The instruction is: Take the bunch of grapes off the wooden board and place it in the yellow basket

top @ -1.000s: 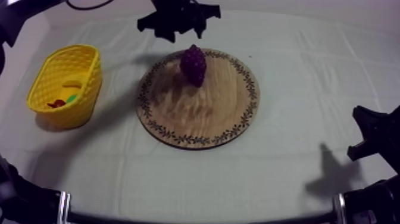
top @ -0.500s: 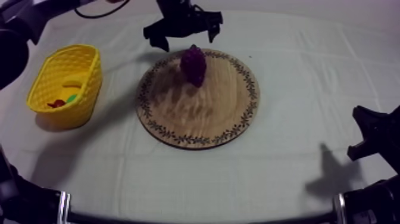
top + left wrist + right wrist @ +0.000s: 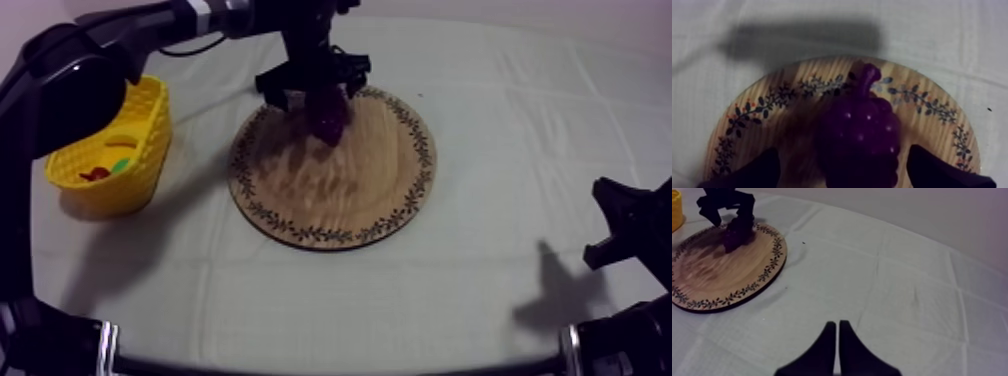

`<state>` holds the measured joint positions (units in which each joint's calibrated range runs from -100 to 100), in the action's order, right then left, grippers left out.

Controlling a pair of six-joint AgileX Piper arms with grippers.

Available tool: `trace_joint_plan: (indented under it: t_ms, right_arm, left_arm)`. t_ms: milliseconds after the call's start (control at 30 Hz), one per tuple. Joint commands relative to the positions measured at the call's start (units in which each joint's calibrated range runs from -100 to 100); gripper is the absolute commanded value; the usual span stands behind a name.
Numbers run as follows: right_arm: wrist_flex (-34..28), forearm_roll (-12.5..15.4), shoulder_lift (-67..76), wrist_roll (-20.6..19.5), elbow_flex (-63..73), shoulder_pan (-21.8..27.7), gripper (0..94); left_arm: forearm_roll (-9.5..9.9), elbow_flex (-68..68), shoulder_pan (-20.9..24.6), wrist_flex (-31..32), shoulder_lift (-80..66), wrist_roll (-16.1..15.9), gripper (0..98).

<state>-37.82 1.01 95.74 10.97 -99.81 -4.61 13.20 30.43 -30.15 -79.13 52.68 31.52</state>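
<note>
Straddling the grapes (image 3: 859, 132), left gripper (image 3: 312, 92) — fingers apart — partly hides them.

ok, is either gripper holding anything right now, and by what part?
Nothing held. Left gripper straddles the bunch of grapes, fingers apart; right gripper shut, empty.

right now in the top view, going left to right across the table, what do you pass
yellow basket → wooden board → right gripper
</note>
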Motion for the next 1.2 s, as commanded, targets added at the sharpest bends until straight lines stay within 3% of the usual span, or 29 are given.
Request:
trace_joint_plan:
  t_ms: [0,367,667,800,1167]
  right_arm:
    - [0.0,0.0,0.0,0.0,0.0,0.0,0.4]
    - [0.0,0.0,0.0,0.0,0.0,0.0,0.4]
    - [0.0,0.0,0.0,0.0,0.0,0.0,0.4]
    - [0.0,0.0,0.0,0.0,0.0,0.0,0.4]
    - [0.0,0.0,0.0,0.0,0.0,0.0,0.4]
  left_arm:
    - [0.04,1.0,0.1,0.4,1.8,0.2,96.4]
    - [0.4,4.9,0.4,2.4,6.8,0.7,92.3]
    - [0.51,4.5,0.6,2.8,5.8,0.3,60.1]
    - [0.55,2.7,0.7,2.8,3.7,-0.1,51.6]
    - [0.06,-8.0,1.7,2.8,-12.7,-2.2,47.8]
